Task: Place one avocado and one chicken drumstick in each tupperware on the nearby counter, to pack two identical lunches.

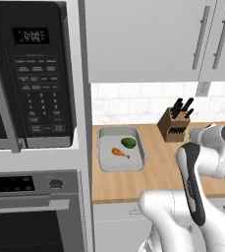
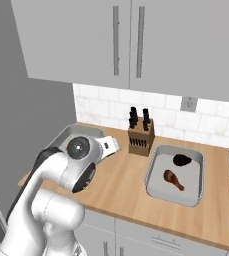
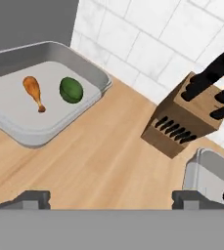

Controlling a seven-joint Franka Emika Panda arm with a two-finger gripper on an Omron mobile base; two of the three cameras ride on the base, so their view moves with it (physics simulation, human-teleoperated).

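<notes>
One pale-grey tupperware (image 1: 113, 162) sits on the tan counter (image 1: 158, 170) beside the tall oven cabinet. It holds a green avocado (image 1: 128, 142) and an orange-brown chicken drumstick (image 1: 120, 153). The hand view shows the same tupperware (image 3: 15, 117) with its drumstick (image 3: 33, 91) and avocado (image 3: 71, 90) side by side. A second tupperware (image 2: 158, 189), right of the knife block, holds a dark avocado (image 2: 182, 160) and a drumstick (image 2: 173, 180). My gripper (image 3: 111, 199) hovers open over bare counter between the two containers, with nothing between its fingertips (image 3: 33, 199).
A brown wooden knife block (image 3: 187, 119) with black handles stands against the white tiled backsplash between the containers. The microwave (image 1: 35, 74) and oven stack wall off the left end of the counter. My arm hides most of the first tupperware (image 2: 78, 131) in the right base view.
</notes>
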